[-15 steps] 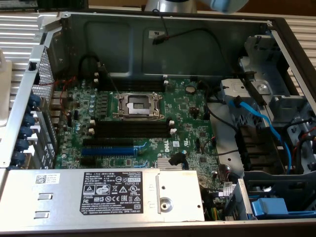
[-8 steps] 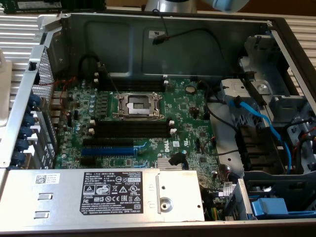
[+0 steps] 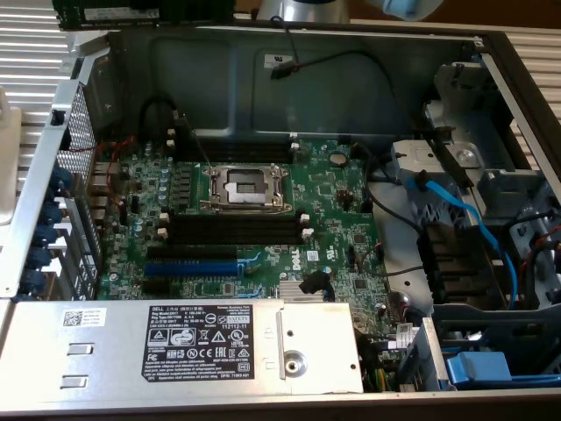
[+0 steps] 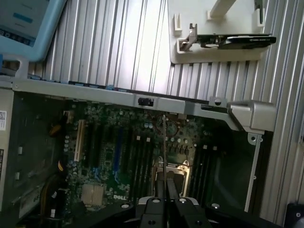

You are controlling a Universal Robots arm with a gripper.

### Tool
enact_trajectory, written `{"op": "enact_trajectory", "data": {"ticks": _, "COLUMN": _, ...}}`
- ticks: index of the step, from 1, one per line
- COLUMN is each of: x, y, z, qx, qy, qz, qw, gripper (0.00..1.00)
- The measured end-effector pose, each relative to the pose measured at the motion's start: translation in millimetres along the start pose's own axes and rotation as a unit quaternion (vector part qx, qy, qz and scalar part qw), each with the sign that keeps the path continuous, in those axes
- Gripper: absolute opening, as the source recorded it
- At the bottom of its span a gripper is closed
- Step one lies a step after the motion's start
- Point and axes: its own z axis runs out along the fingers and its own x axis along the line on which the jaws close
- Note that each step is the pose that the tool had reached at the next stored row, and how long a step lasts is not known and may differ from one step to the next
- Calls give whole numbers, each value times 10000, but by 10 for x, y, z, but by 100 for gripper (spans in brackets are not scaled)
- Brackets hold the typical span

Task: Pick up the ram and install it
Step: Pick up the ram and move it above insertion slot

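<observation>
Case [image 3: 491, 39] lies wide open on the ribbed metal surface [image 3: 26, 53], and down inside it the green motherboard [image 3: 333, 202] covers the floor, with the grey power supply [image 3: 114, 342] along its near edge in the exterior view. Mid-board sits the CPU socket [image 3: 247, 186]. Just beside it, on the near side, the long black slots [image 3: 237, 230] run side by side, with the blue slot [image 3: 188, 266] nearer again. Up at the top of the exterior view, well above the board, there's the ram [image 3: 145, 12], dark green, its long axis running across the frame, the same way the black slots run. From the wrist, the tool [image 4: 166, 187] is pinched in on a thin strip seen edge-on, sticking out from between its fingers. I read that strip as the ram, gripped by its flat faces. So the stick hangs in the tool, lined up lengthwise with the slots, which lie below it and well apart; no slot holds it yet
</observation>
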Motion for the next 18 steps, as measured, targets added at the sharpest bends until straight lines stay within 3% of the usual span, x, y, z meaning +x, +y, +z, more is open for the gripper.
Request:
{"op": "enact_trajectory", "data": {"ticks": 11, "x": 57, "y": -472, "z": 125, "qx": 0, "qy": 1, "qz": 1, "qw": 10000, "gripper": 13}}
{"op": "enact_trajectory", "data": {"ticks": 18, "x": 69, "y": -511, "z": 244, "qx": -2, "qy": 7, "qz": 192, "qw": 9998, "gripper": 13}}
